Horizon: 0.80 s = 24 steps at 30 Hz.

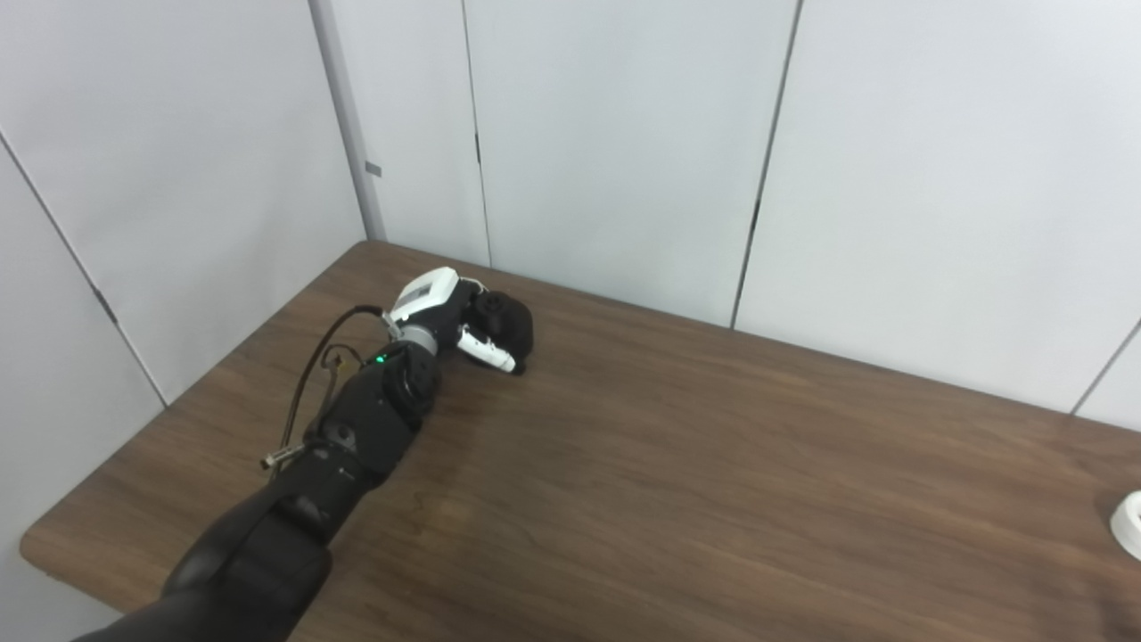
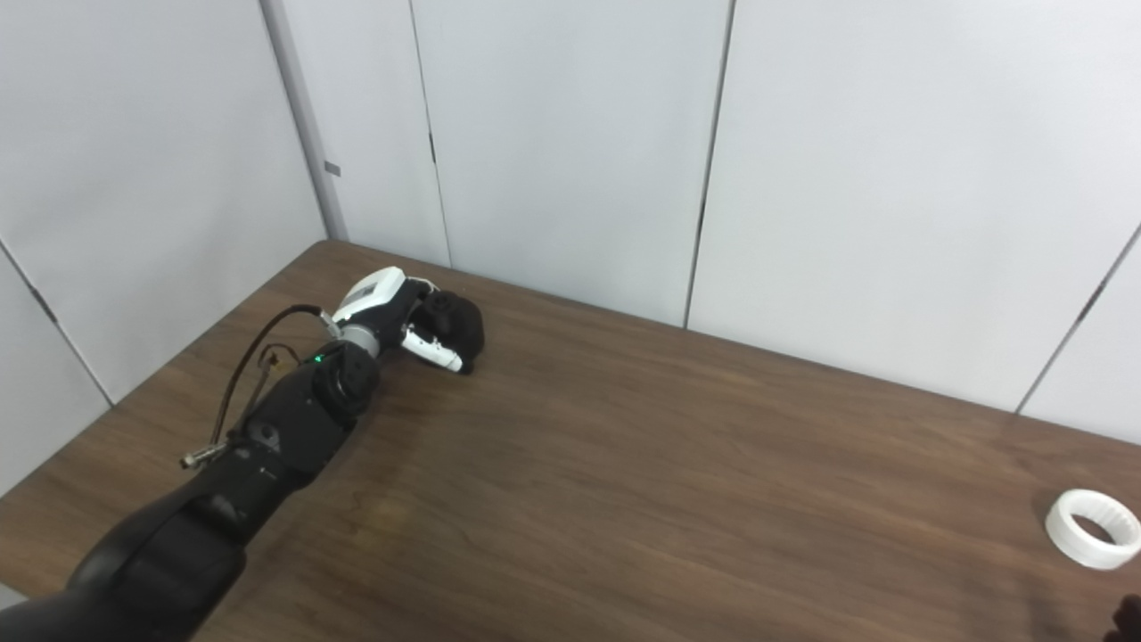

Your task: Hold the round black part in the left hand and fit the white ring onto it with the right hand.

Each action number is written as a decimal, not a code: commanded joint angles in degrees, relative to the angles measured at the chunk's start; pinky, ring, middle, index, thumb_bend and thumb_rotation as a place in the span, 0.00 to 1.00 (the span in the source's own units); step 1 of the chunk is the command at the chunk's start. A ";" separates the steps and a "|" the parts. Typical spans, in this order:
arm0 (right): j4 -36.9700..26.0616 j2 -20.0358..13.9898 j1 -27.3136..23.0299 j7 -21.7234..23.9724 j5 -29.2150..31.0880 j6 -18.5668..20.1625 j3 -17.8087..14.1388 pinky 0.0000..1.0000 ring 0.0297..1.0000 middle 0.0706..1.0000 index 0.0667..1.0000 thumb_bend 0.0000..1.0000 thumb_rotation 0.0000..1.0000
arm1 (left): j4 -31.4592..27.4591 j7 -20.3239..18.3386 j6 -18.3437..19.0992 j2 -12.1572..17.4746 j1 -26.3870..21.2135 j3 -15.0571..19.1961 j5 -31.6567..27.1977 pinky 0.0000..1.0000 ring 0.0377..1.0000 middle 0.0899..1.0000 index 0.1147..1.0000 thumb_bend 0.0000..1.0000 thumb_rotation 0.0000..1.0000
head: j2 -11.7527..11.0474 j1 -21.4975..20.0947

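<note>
The round black part (image 1: 512, 323) is held above the brown table (image 1: 677, 464) near its far left corner. My left hand (image 1: 450, 319) lies against it with fingers and thumb wrapped around it; the white-tipped thumb crosses the part's near side. The part's underside is hidden by the hand. The white ring (image 2: 1092, 528) lies flat on the table at the far right, alone, and is cut by the picture's edge in the left eye view. A small dark tip (image 2: 1127, 620) shows at the bottom right corner of the right eye view, probably part of my right hand, too little to read.
White wall panels (image 1: 624, 134) stand close behind the table's back and left edges. My left forearm (image 1: 357, 428), with a loose cable looped beside it, stretches across the table's left side. Bare wood spans the stretch between the black part and the ring.
</note>
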 commanded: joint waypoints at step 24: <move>-3.50 0.88 -3.46 -1.75 0.38 2.96 1.22 1.00 1.00 1.00 1.00 0.62 1.00 | -24.68 -17.88 4.78 3.40 4.51 -3.52 -0.15 1.00 0.95 0.80 0.41 0.53 0.06 | 3.86 -13.26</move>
